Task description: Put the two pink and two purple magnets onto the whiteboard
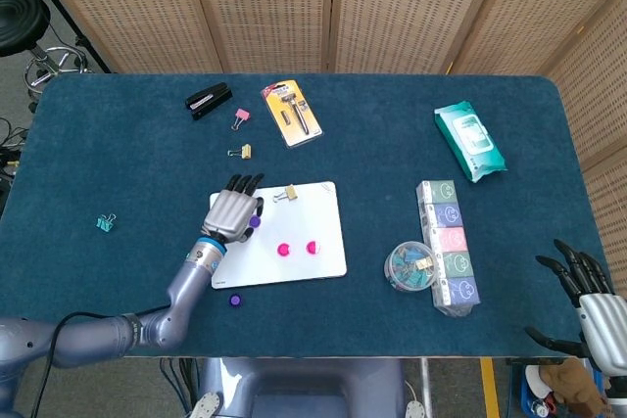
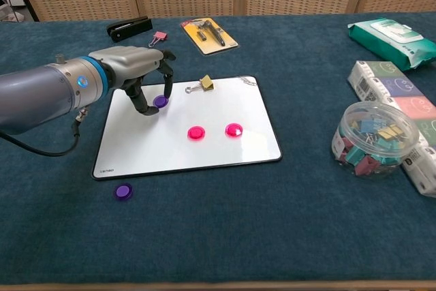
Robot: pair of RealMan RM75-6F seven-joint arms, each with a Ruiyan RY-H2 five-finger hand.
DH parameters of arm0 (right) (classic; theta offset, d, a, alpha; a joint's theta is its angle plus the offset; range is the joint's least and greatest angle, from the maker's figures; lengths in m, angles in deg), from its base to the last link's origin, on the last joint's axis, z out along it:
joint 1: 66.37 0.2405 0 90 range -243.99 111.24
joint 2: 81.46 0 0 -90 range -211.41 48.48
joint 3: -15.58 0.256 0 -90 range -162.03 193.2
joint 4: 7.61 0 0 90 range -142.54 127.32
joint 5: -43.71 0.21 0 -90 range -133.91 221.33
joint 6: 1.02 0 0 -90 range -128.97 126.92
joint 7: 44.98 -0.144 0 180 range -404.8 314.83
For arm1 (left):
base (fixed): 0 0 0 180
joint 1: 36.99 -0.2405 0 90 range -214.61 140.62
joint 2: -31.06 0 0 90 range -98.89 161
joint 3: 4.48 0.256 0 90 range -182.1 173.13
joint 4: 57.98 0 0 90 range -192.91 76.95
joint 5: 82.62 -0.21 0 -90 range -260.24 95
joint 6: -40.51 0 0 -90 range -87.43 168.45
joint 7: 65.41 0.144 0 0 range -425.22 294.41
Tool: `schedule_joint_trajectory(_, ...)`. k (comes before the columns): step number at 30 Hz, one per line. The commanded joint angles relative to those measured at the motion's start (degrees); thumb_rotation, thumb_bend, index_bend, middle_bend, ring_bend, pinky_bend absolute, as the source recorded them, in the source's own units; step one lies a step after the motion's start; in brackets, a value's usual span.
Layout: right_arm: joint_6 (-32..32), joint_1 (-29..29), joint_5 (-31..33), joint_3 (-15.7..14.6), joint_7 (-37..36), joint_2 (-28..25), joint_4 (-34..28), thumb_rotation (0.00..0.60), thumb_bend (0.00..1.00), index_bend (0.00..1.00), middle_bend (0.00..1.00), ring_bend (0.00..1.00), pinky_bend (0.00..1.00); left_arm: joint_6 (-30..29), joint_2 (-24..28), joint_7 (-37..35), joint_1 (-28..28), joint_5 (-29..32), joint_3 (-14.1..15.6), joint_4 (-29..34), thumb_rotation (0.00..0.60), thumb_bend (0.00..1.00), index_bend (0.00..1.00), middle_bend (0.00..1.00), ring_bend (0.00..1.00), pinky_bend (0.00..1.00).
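Left hand [image 2: 139, 73]: over the upper-left part of the whiteboard [image 2: 252, 138], thumb and a finger pinching a purple magnet [image 2: 160, 101]; the other fingers curl loosely above it.
Held magnet: between the fingertips, low over the white surface; I cannot tell whether it touches the board yet.
Loose magnet [image 2: 122, 191]: the second purple one, on the cloth just off the board's lower-left corner, well apart from the left hand.
Pink magnets [image 2: 196, 133]: both flat on the board, side by side near its middle, to the right of the held one.
Step in hand: by my reading, placing the first purple magnet; three of four would then be on the board.
Next move: lower it flat, part the fingers and lift straight off so it does not drag, then reach back for the loose one.
Right hand [image 1: 588, 301]: at the table's near right corner, fingers spread, holding nothing, far from the board.
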Motion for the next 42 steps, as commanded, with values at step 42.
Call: schedule_joint_trajectory(42,-0.6,0.1,-1.1,-0.5,3.2,1.0,-1.4,0.6,0.02,0.15,0.0,0.0,0.0,-5.9,21.1,-21.0,-12.8,-43.4,20.6,17.9,0.6,0.28,0.36,0.0,0.0,0.0)
